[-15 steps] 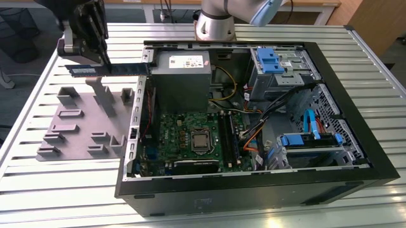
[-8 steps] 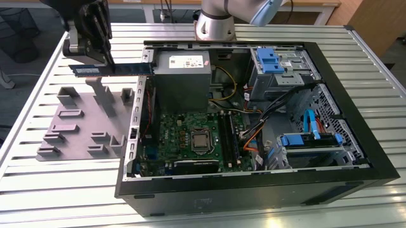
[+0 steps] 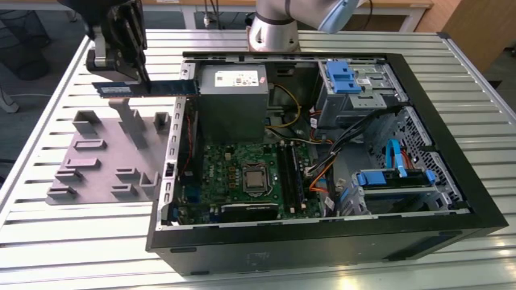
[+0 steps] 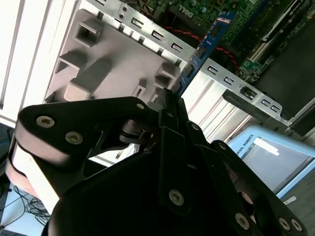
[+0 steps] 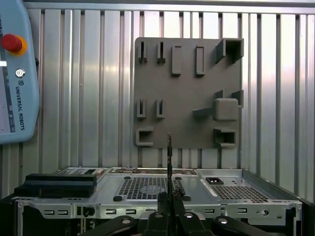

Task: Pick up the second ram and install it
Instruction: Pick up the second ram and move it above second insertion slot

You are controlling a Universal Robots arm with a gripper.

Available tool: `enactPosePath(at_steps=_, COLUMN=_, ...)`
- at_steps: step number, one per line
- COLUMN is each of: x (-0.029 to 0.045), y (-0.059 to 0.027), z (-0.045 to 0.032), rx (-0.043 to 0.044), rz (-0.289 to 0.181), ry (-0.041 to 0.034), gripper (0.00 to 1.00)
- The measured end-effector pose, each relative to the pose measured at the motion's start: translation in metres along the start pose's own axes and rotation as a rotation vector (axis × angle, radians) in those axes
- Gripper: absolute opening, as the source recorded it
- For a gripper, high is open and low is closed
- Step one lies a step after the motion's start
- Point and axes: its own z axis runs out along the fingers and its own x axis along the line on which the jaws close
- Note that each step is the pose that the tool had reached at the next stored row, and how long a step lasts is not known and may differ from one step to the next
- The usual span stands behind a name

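Observation:
In the exterior view my gripper (image 3: pixel 139 77) is shut on the second ram (image 3: pixel 153 88), a long blue-green stick held level in the air. It hangs above the grey fixture (image 3: pixel 105 158) and reaches over the left wall of the open computer case (image 3: pixel 322 241). The second wrist view has the ram (image 4: pixel 204 46) sticking out from between the fingers (image 4: pixel 172 105) toward the case. Edge-on in the first wrist view, the ram (image 5: pixel 169 155) is a thin dark line rising from the gripper (image 5: pixel 170 204). The black memory slots (image 3: pixel 292 175) lie on the motherboard, right of the processor socket.
The case stands open on a slatted metal table (image 3: pixel 72 241), with a power supply (image 3: pixel 232 84), cables and blue drive brackets (image 3: pixel 342 75) inside. The grey fixture (image 5: pixel 187 93) has upright posts. A teach pendant (image 5: pixel 15 73) lies on the table beside it.

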Motion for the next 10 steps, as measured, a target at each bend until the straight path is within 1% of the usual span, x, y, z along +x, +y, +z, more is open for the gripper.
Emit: enactPosePath(at_steps=10, x=0.0000, y=-0.0071, z=0.0000, rx=-0.0001, rz=0.000, ry=0.0001, gripper=0.14)
